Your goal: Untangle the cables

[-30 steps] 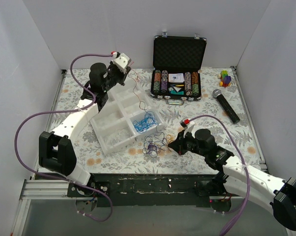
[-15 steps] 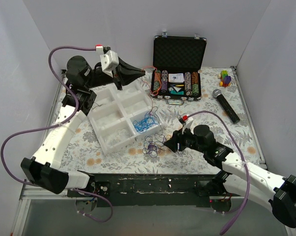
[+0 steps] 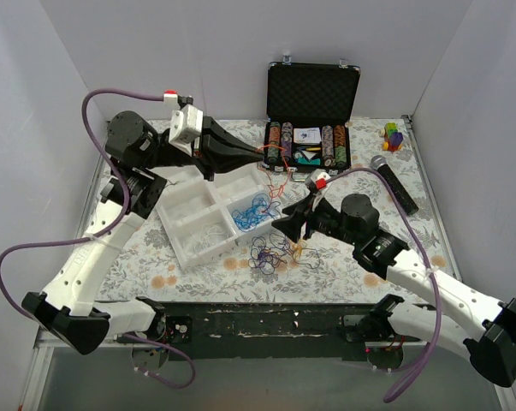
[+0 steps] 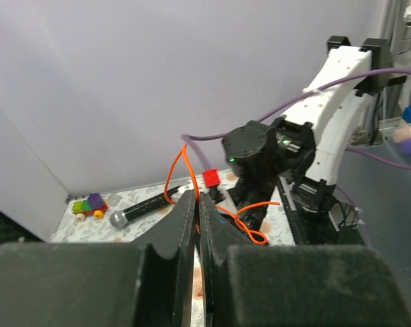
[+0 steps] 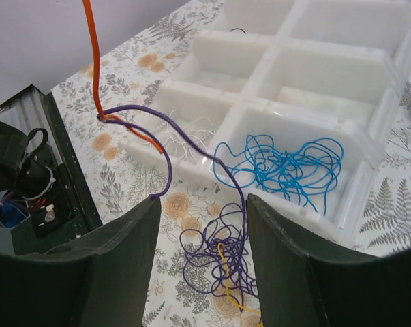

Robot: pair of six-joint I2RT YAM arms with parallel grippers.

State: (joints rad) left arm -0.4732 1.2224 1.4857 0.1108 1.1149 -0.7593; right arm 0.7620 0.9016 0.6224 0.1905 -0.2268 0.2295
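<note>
My left gripper [image 3: 259, 153] is raised above the tray's far corner, shut on an orange cable [image 3: 275, 183]. In the left wrist view the orange cable [image 4: 170, 176] loops out on both sides of the closed left gripper [image 4: 195, 198]. My right gripper [image 3: 285, 231] hovers open over a purple tangle [image 3: 269, 251] on the table. The right wrist view shows the right gripper [image 5: 202, 201] with a purple strand between its fingers and the purple tangle [image 5: 222, 252] below, a yellow strand [image 5: 225, 279] in it. A purple strand [image 5: 167, 155] hangs hooked on the orange cable [image 5: 90, 61]. A blue cable [image 5: 287, 163] lies in a tray compartment.
A white divided tray [image 3: 189, 216] sits left of centre. An open black case of poker chips [image 3: 312, 128] stands at the back. A microphone [image 3: 393, 181] and coloured toy blocks [image 3: 394, 136] lie at the right. White walls close in three sides.
My left arm swung right and out over the tray's far corner, pulling the orange cable with it. My right gripper opened and moved up and left over the purple tangle.
</note>
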